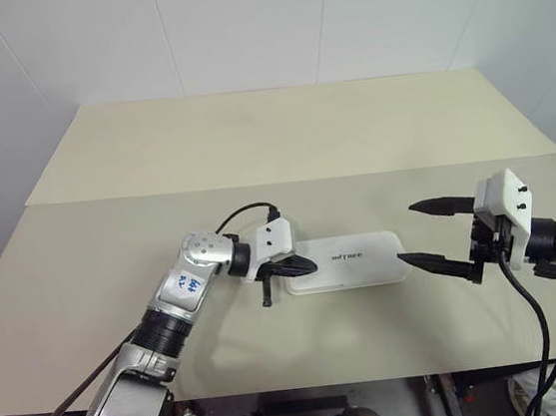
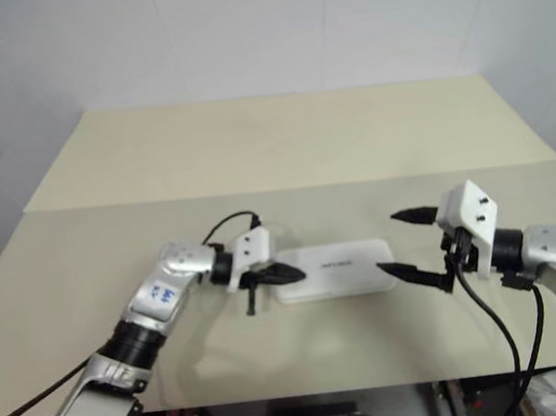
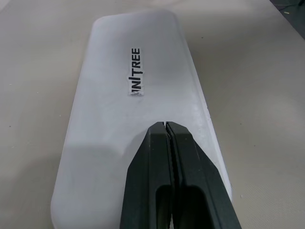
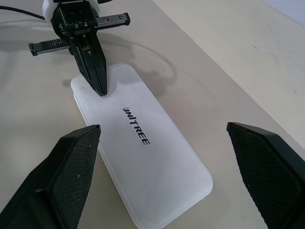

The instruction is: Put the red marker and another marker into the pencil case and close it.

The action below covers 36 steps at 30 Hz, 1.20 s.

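Closest, the left gripper [image 3: 166,125], its black fingers pressed together, rests its tip on the lidded pencil case [image 1: 350,262], smooth white plastic hiding its contents. Beyond, the right gripper [image 1: 440,235] gapes, empty, above the matte beige table [image 1: 281,147].

A plain test room or lab: a bare beige table [image 1: 280,137], made of two tops butted together, stands against white panelled walls [image 1: 237,27]. Behind the table, the walls carry only thin seams, with no furnishings or decoration near it.
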{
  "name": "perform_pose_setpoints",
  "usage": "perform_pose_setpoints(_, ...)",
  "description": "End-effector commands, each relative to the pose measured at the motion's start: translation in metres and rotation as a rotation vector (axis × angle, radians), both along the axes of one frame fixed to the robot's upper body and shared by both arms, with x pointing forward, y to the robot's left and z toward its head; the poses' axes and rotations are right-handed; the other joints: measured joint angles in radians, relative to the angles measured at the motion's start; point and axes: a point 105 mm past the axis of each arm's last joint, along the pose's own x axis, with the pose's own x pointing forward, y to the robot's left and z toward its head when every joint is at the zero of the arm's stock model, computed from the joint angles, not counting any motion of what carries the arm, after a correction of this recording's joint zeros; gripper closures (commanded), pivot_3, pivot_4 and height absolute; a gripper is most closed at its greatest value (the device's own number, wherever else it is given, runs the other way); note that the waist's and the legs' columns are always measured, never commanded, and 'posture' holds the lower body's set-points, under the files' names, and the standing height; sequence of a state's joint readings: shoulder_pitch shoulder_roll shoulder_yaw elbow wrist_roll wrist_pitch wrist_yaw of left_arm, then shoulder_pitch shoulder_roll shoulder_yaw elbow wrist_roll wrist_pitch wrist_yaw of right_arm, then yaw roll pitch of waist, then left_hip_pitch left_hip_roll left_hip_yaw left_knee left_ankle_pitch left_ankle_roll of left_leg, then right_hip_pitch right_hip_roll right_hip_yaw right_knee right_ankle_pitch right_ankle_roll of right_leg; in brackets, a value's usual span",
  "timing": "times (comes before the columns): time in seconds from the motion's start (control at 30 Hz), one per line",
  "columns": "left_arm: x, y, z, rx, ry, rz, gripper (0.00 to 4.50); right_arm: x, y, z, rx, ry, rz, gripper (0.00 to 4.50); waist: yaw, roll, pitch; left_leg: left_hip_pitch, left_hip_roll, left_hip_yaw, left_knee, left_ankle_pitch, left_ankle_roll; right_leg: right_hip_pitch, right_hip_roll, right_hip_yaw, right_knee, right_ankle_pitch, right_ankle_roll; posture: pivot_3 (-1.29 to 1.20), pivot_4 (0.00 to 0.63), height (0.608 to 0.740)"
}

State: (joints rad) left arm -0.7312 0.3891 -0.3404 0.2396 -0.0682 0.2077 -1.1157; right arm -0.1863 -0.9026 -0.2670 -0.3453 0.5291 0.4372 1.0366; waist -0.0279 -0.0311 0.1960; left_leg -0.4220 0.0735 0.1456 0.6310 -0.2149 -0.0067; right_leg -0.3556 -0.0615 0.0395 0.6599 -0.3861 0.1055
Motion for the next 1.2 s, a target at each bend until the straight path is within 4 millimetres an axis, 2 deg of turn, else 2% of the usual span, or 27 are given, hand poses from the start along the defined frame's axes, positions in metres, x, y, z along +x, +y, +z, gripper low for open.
perform_pose_setpoints(0.03,0.000,-0.003,-0.022,0.104,0.024,0.026,4.47,-0.002,0.009,0.008,0.013,-0.037,0.027,0.00,0.001,0.000,0.000,0.000,0.000,0.000,0.000,0.000,0.000,0.000,0.000,0.000,0.000,0.000,0.000,0.00,0.150,0.740)
perform_pose_setpoints(0.2,-0.003,-0.003,-0.022,0.095,0.027,0.024,4.47,-0.002,0.010,0.008,0.016,-0.037,0.025,0.00,0.000,0.000,-0.001,0.001,0.000,-0.001,0.000,0.000,0.000,0.001,-0.001,0.000,0.000,0.000,0.000,0.00,0.150,0.740)
perform_pose_setpoints(0.37,-0.005,-0.004,0.019,-0.158,0.000,0.015,4.47,0.000,0.010,0.008,0.021,-0.040,0.021,0.00,0.000,0.000,-0.001,0.000,0.000,-0.001,-0.001,-0.001,0.002,0.001,-0.002,-0.001,0.000,0.000,0.000,0.00,0.150,0.740)
perform_pose_setpoints(0.5,-0.005,0.021,0.053,-0.316,-0.055,0.008,4.47,0.002,0.008,0.008,0.020,-0.035,0.025,0.00,-0.005,0.000,-0.001,-0.001,0.001,0.000,-0.001,0.000,0.000,-0.001,0.000,0.000,0.000,0.000,0.000,0.00,0.150,0.740)
perform_pose_setpoints(0.63,-0.001,0.047,0.076,-0.403,-0.086,0.044,4.47,0.004,0.004,0.008,0.016,-0.026,0.025,0.00,-0.003,0.000,-0.001,-0.001,0.003,0.000,-0.002,0.000,-0.001,-0.001,0.001,-0.001,0.000,0.000,-0.001,0.00,0.150,0.740)
perform_pose_setpoints(0.73,0.002,0.072,0.085,-0.417,-0.060,0.094,3.87,0.008,0.001,0.010,0.022,-0.031,0.017,0.00,-0.003,0.000,-0.001,-0.001,0.002,0.000,-0.001,0.000,-0.001,-0.001,0.001,-0.001,0.000,0.000,0.000,0.00,0.150,0.740)
perform_pose_setpoints(0.83,-0.002,0.092,0.088,-0.404,-0.099,0.110,2.89,0.009,-0.002,0.013,0.032,-0.037,0.010,0.00,-0.003,0.000,-0.001,-0.001,0.001,0.000,-0.001,0.000,-0.001,-0.001,0.000,-0.001,-0.001,0.000,0.000,0.00,0.150,0.740)
perform_pose_setpoints(0.97,0.003,0.111,0.087,-0.370,-0.157,0.166,1.59,0.010,-0.004,0.015,0.045,-0.040,0.004,0.00,-0.001,0.000,-0.001,-0.001,0.001,0.001,-0.002,0.000,-0.001,-0.001,0.000,-0.001,-0.001,0.000,0.000,0.00,0.150,0.740)
perform_pose_setpoints(1.13,0.002,0.115,0.089,-0.369,-0.155,0.159,0.03,0.010,-0.010,0.014,0.022,-0.054,-0.007,0.00,-0.001,0.000,-0.001,-0.001,0.001,0.001,-0.002,0.000,0.000,-0.001,0.000,-0.001,-0.001,0.000,0.000,0.00,0.150,0.740)
perform_pose_setpoints(1.2,0.000,0.114,0.087,-0.354,-0.149,0.147,0.03,0.011,-0.013,0.016,0.003,-0.069,-0.005,0.00,-0.001,0.000,-0.001,-0.001,0.001,0.001,-0.002,0.000,0.000,-0.001,0.000,-0.001,-0.001,0.000,0.000,0.00,0.150,0.740)
